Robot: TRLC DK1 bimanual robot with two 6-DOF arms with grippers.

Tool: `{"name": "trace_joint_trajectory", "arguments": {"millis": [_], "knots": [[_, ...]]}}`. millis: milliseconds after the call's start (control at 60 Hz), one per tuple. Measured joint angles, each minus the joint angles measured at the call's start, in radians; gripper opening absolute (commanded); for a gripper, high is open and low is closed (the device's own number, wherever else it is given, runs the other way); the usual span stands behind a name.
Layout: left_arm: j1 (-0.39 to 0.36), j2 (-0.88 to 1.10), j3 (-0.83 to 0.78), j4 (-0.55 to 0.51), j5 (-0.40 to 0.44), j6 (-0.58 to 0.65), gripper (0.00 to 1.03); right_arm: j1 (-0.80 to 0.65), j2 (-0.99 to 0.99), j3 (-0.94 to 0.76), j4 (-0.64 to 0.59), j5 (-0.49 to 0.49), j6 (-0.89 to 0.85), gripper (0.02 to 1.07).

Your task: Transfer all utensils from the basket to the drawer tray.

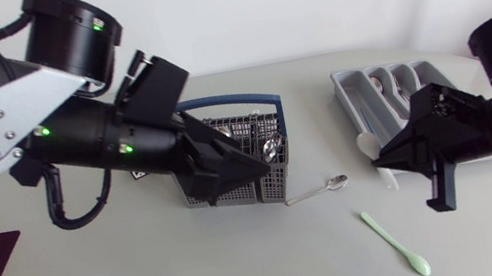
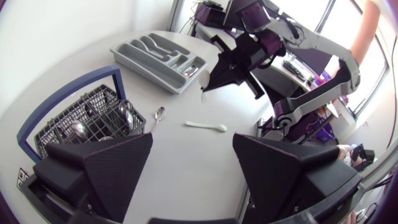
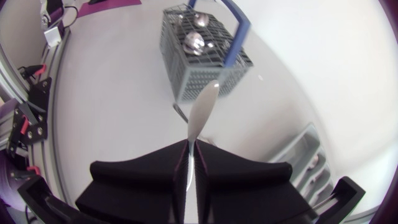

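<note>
Two spoons lie loose on the counter (image 1: 247, 260), nearest its front edge. A pale green spoon (image 1: 396, 245) is furthest forward. A metal spoon (image 1: 324, 186) lies just beside the basket (image 1: 270, 187), its handle end at the wire wall. Both lie flat, so little is offered to broad fingers. The green one is judged light and stiff, probably plastic. The metal one is judged thin, hard and slippery. A hold across the handle, near the neck, would be advised for each.

Behind them, the right tool (image 3: 191, 152) is closed on the handle of a white spoon (image 3: 202, 112), whose bowl projects ahead of the fingertips. The tool hangs just in front of the drawer tray (image 1: 354, 104), and the spoon is not yet set down. It is judged light and smooth, so it may pivot in a narrow grip.

At the same depth, the left tool (image 2: 193, 165) is held spread wide and empty over the basket. Metal spoons (image 1: 273, 148) stand there bowl-up and would be taken at the neck from above. The blue handle (image 1: 240, 105) arching over the basket and the wire dividers are the likely obstructions.

Furthest back, several spoons are already seen in the tray's compartments.
</note>
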Motion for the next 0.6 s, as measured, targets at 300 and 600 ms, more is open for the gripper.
{"name": "trace_joint_trajectory", "arguments": {"millis": [300, 600], "knots": [[-0.211, 0.185, 0.031, 0.042, -0.264, 0.104, 0.98, -0.421, 0.236, 0.007, 0.155, -0.026, -0.338, 0.08], [-0.253, 0.392, 0.193, 0.045, -0.356, 0.172, 0.98, -0.554, 0.445, 0.078, 0.380, 0.016, -0.478, 0.08]]}}
